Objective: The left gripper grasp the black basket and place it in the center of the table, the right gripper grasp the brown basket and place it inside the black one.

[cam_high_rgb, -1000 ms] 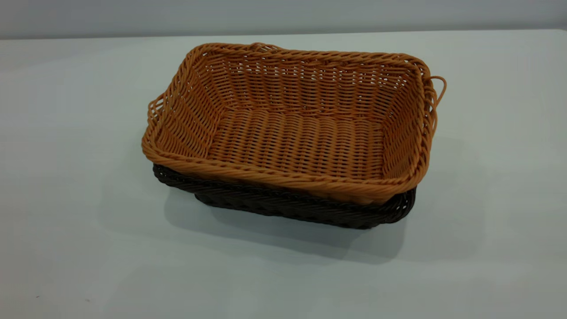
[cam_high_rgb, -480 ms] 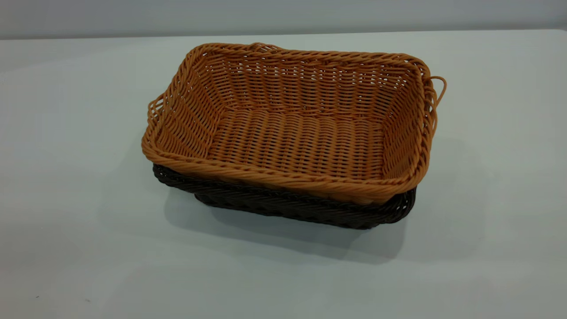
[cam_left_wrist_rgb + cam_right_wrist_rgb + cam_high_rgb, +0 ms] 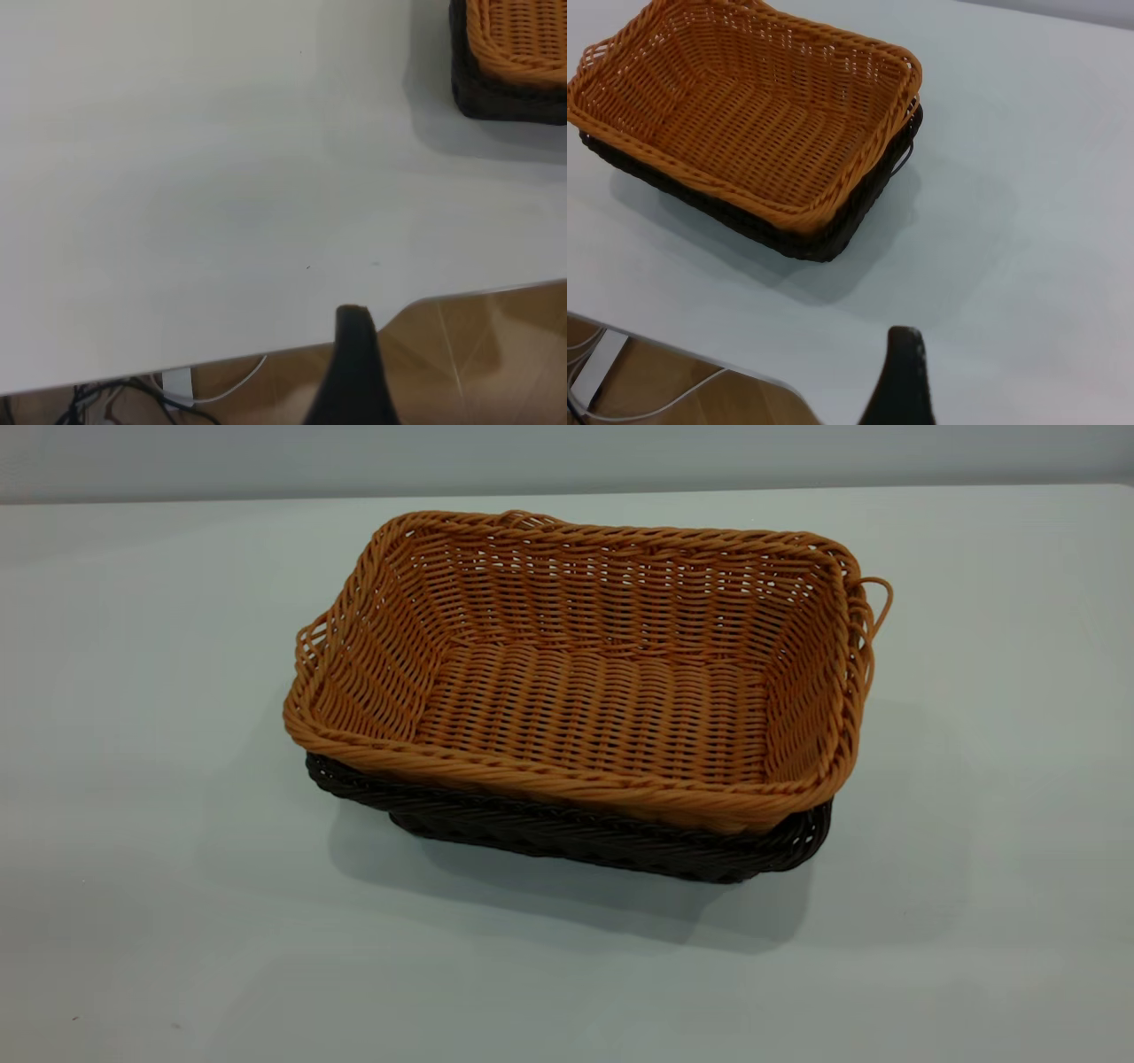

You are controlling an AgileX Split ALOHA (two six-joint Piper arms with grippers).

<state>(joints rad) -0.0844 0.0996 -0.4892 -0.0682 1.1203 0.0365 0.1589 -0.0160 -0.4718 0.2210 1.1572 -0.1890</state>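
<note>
I see cables [image 3: 133, 390] and a white plug block [image 3: 177, 382] on the wood floor [image 3: 478, 354] under the table edge in my left wrist cam. More cables [image 3: 656, 403] and a white block [image 3: 598, 367] show under the table edge in the right wrist cam too. Nothing sits btwn my grippers and the baskets, just bare table [image 3: 159, 921].

The brown basket [image 3: 602, 708] sits inside the black basket [image 3: 611, 846], near the middle of the table. The brown one is orange-tan, woven, w/ a twisted rim, slanted sides and small loop handles at the ends. It does not sit all the way down: its rim rides above the black rim. In the outside cam only a dark strip of the black basket shows along the near side and at the right corner. The black one has the same kind of weave, very dark. Both are upright and empty.

My left gripper [image 3: 354, 381] is back near the table edge, well apart from the baskets. I only see one dark finger, so I can't tell if it is open or closed. My right gripper [image 3: 902, 381] is also back near the edge, away from the baskets. Same thing, one dark finger tip, can't tell its state. Neither one touches a basket.
</note>
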